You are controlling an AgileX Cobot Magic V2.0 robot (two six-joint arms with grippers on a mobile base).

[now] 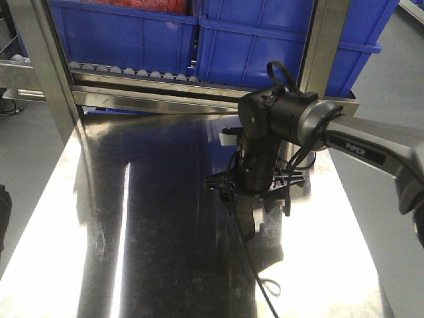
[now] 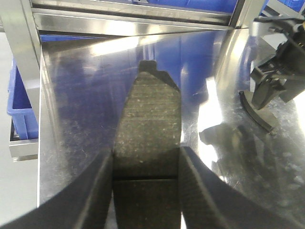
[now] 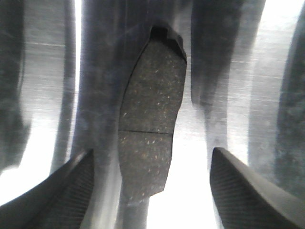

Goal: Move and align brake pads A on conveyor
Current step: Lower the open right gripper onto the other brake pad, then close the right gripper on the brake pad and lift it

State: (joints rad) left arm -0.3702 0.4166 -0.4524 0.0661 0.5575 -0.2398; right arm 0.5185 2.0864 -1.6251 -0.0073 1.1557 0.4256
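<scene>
At the left, a steel frame post [image 1: 40,59] stood at the edge of the shiny table [image 1: 152,218]. Behind it, 2 blue bins [image 1: 126,33] sat above a row of small rollers [image 1: 132,71].

In the left wrist view, the left gripper [image 2: 147,153] was closed on the first brake pad [image 2: 148,119]. Both fingers [image 2: 90,195] pressed against the long sides of the pad. Its grey face with the thin groove was turned up to the camera, and its far end reached out over the table beyond the fingertips.

More to the right, the right arm [image 1: 371,149] came in from the right side and bent down toward the table, with a thin black cable [image 1: 255,265] trailing under it. The right gripper [image 3: 152,153] was wide open. The second brake pad [image 3: 150,119] lay on the table about midway between its 2 fingers, with its long side running along them, and it touched neither finger. In the left wrist view this pad showed only as a thin dark curve just beside the right gripper.
</scene>
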